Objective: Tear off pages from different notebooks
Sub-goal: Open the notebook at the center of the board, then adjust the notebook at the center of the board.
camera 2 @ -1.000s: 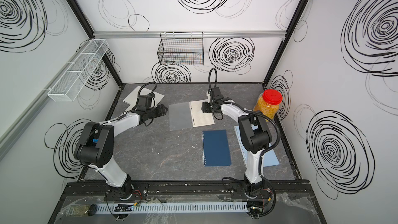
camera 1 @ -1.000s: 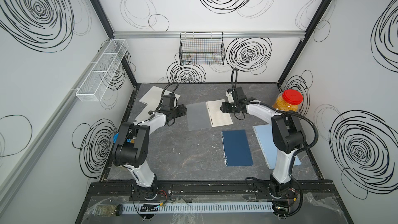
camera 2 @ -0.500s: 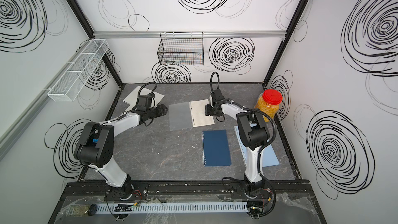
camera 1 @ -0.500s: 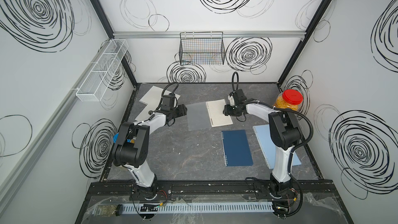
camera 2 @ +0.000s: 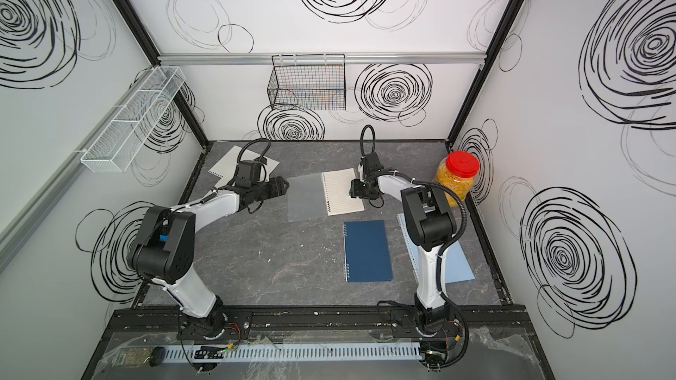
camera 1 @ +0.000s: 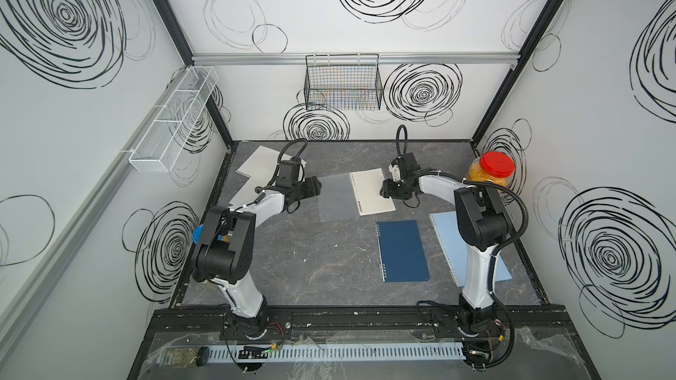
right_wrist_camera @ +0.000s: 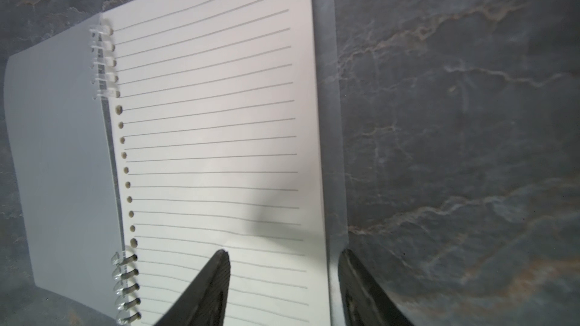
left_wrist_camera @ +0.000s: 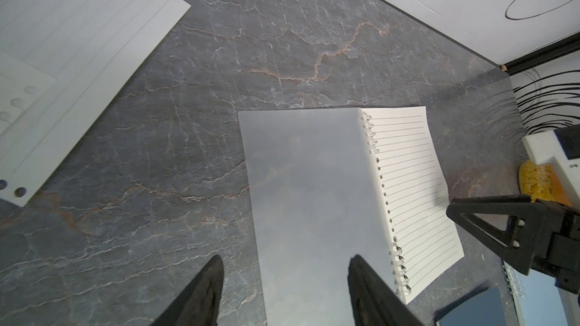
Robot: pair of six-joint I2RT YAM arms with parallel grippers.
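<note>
The frosted-cover notebook lies open at mid-table, its cover (camera 1: 336, 197) flipped left and a cream lined page (camera 1: 371, 191) facing up. My left gripper (camera 1: 317, 186) hovers open at the cover's left edge; in the left wrist view its fingertips (left_wrist_camera: 284, 266) straddle that edge. My right gripper (camera 1: 384, 191) is open at the page's outer edge, one finger (right_wrist_camera: 216, 277) over the paper and the second beyond it. The navy notebook (camera 1: 402, 250) lies shut in front. The light blue notebook (camera 1: 444, 230) is partly hidden under the right arm. Loose pages (camera 1: 256, 168) rest at the back left.
A red-lidded jar (camera 1: 490, 173) stands at the back right corner beside the right arm. A black wire basket (camera 1: 342, 82) hangs on the back wall and a white mesh shelf (camera 1: 172, 122) on the left wall. Dark marbled tabletop (camera 1: 322, 261) spreads toward the front.
My right gripper has slid a little toward the front along the page's outer edge. The left gripper's jaws have widened slightly; that arm has barely moved.
</note>
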